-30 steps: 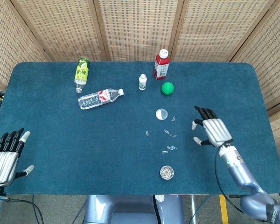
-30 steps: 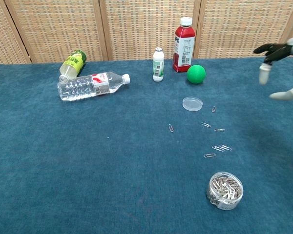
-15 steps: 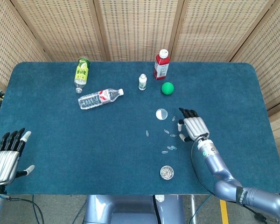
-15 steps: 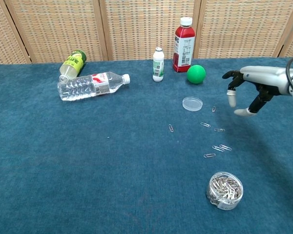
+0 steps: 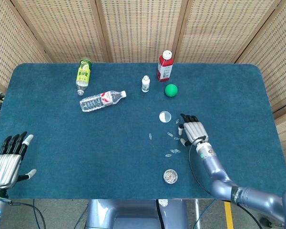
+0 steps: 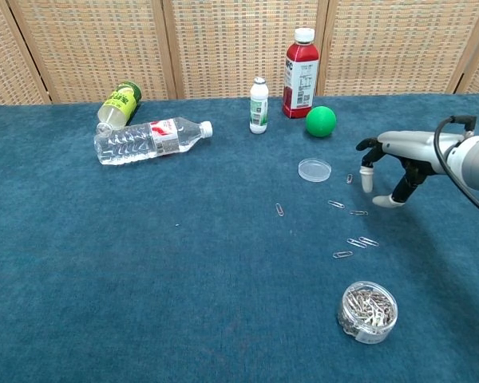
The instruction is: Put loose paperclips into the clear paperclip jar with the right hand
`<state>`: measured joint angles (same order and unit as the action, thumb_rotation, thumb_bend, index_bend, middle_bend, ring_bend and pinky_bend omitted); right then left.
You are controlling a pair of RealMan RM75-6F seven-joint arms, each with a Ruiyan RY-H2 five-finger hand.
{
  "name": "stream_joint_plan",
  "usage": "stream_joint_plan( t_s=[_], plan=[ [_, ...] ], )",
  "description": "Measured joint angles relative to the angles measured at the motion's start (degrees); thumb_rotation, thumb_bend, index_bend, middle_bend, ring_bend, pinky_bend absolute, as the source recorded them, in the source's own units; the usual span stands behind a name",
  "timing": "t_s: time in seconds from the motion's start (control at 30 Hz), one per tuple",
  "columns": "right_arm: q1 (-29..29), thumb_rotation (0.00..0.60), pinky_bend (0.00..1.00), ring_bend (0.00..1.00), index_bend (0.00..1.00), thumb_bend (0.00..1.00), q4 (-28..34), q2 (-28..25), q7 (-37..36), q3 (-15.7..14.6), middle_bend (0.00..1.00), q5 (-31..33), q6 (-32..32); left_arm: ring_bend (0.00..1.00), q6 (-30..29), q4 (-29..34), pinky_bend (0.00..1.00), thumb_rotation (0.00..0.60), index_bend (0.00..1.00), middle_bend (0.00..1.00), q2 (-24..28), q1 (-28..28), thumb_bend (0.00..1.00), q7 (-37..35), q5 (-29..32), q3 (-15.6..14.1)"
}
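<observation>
Several loose paperclips [image 5: 173,143] [image 6: 358,229] lie scattered on the blue table [image 5: 62,138], one more paperclip [image 6: 280,209] apart to the left. The clear paperclip jar [image 5: 170,176] [image 6: 368,311], open and full of clips, stands near the front edge. Its round clear lid [image 5: 165,116] [image 6: 314,169] lies flat beyond the clips. My right hand [image 5: 191,130] [image 6: 389,163] hovers palm down with fingers spread just right of the clips, holding nothing. My left hand [image 5: 7,160] rests open at the front left corner, seen only in the head view.
A green ball [image 5: 171,90] [image 6: 320,121], a red bottle [image 5: 165,66] [image 6: 300,73] and a small white bottle [image 5: 145,84] [image 6: 258,105] stand at the back. A clear water bottle [image 5: 102,99] [image 6: 149,140] and a green bottle [image 5: 84,74] [image 6: 118,104] lie at back left.
My right hand has moved left from the right side of the table to just beside the scattered paperclips and lowered toward them. The left hand stayed put.
</observation>
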<state>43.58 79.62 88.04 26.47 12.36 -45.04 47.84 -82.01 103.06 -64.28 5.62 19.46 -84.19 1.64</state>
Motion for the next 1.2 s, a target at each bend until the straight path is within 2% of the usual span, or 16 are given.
stream_joint_plan(
  t_s=[0.3, 0.6, 1.2],
  plan=[
    [2.2, 0.600, 0.00, 0.00, 0.47, 0.35, -4.4, 3.7, 1.8, -0.8, 0.00, 3.4, -0.2, 0.00, 0.6, -0.5, 0.00, 0.600, 0.00, 0.00, -0.4, 0.4, 0.00, 0.3, 0.9, 0.0],
    [2.6, 0.600, 0.00, 0.00, 0.47, 0.35, -7.2, 6.0, 0.9, -1.4, 0.00, 3.2, -0.1, 0.00, 0.7, -0.7, 0.00, 0.600, 0.00, 0.00, -0.6, 0.6, 0.00, 0.3, 1.1, -0.2],
    [3.4, 0.600, 0.00, 0.00, 0.47, 0.36, -8.5, 7.0, 0.8, -2.0, 0.00, 4.8, -1.6, 0.00, 0.9, -1.2, 0.00, 0.600, 0.00, 0.00, -1.0, 0.9, 0.00, 0.2, 1.4, -0.4]
  ],
)
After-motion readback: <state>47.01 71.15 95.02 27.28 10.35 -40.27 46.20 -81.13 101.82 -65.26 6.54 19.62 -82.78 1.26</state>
